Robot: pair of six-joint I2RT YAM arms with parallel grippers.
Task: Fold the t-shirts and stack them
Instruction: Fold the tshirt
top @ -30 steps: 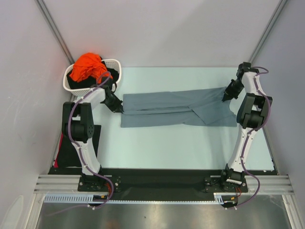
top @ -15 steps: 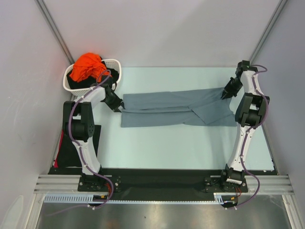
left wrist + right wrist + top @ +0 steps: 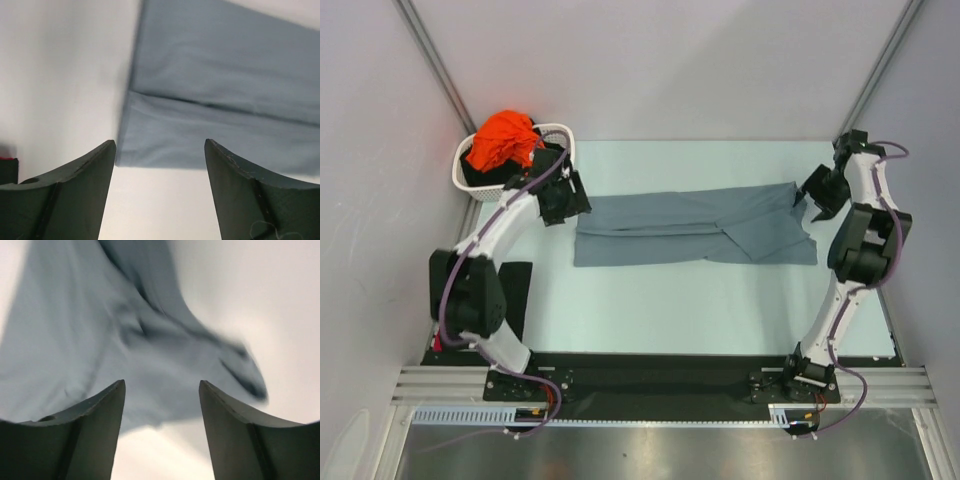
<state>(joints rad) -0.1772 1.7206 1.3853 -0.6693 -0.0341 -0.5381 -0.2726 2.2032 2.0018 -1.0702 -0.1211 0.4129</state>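
A grey t-shirt (image 3: 695, 225) lies on the table as a long flat band folded lengthwise, running left to right. My left gripper (image 3: 578, 200) hovers just off its left end, open, with nothing between its fingers. The left wrist view shows the gripper (image 3: 160, 145) over bare table, with the shirt's folded edge (image 3: 225, 100) just beyond the fingertips. My right gripper (image 3: 805, 196) is at the shirt's right end, open and empty. The right wrist view shows that gripper (image 3: 161, 382) above the rumpled end of the shirt (image 3: 100, 340).
A white basket (image 3: 460, 172) at the back left corner holds an orange shirt (image 3: 505, 140) and dark clothing beneath it. A black mat (image 3: 518, 285) lies beside the left arm's base. Grey walls close in the table on both sides.
Both grippers have opened and let go of the shirt's ends. The left arm has swung back and up from the left edge; the right gripper has drawn off to the right.
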